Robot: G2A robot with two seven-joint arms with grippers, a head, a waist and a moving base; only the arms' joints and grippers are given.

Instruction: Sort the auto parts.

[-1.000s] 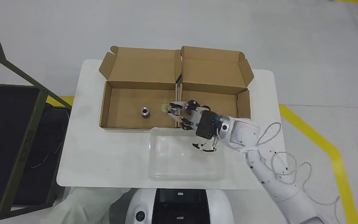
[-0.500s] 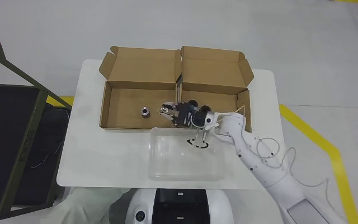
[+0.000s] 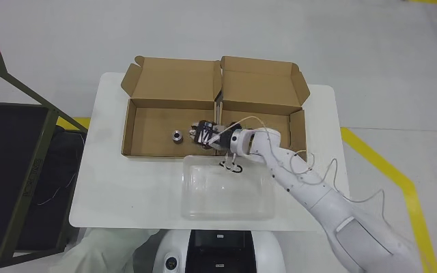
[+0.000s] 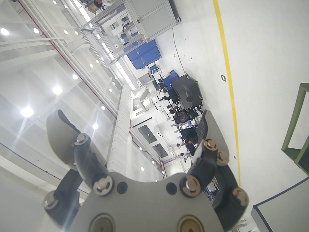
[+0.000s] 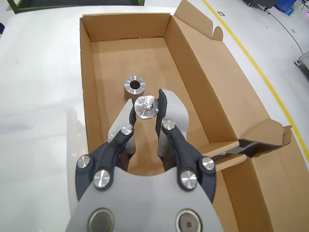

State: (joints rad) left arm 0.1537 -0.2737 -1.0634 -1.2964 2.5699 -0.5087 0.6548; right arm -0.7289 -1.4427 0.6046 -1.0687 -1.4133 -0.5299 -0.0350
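My right gripper (image 5: 146,111) (image 3: 203,132) is shut on a small shiny metal part (image 5: 146,107) with a faceted round head. It hangs over the right end of the left cardboard box (image 3: 147,143) (image 5: 108,56). A hollow metal cylinder (image 5: 134,87) (image 3: 177,136) stands upright on that box's floor, just beyond the held part. My left gripper (image 4: 131,131) points out across the hall, fingers (image 4: 60,134) spread apart with nothing between them.
A second cardboard box (image 3: 263,123) adjoins the first on the right, both with flaps raised at the back. A clear plastic tray (image 3: 205,198) lies on the white table (image 3: 109,177) in front of the boxes. A dark green cart (image 3: 27,170) stands left of the table.
My right gripper has moved left with the metal part, from above the tray's back edge and the boxes' divider to over the left box, closer to the cylinder.
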